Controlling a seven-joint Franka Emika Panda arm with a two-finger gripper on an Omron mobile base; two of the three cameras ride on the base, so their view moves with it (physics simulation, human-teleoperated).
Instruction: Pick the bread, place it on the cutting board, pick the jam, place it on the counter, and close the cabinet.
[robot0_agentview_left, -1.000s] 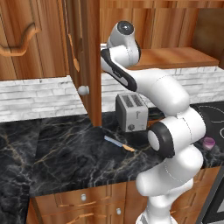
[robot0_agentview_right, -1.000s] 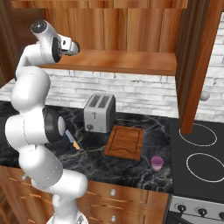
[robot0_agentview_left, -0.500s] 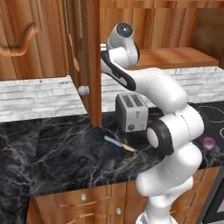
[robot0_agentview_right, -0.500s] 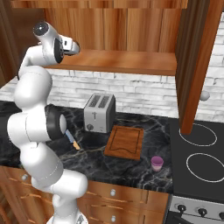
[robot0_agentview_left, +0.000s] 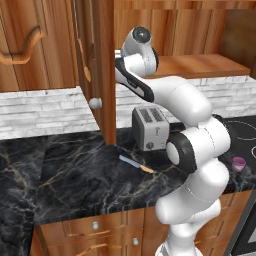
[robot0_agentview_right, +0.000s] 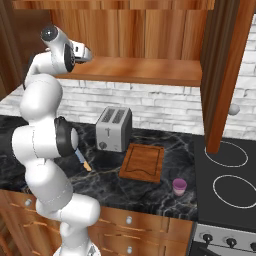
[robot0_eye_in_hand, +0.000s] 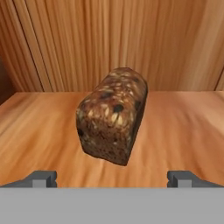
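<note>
- The bread (robot0_eye_in_hand: 113, 114) lies on the cabinet (robot0_agentview_right: 135, 69) shelf, just ahead of the spread, empty end effector (robot0_eye_in_hand: 112, 178)
- Advance level, straddle its narrow sides, then close gently

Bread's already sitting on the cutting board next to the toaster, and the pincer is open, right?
Not quite. The bread sits on the cabinet shelf, in front of the open pincer, as the hand view shows. The cutting board beside the toaster is bare.
</note>
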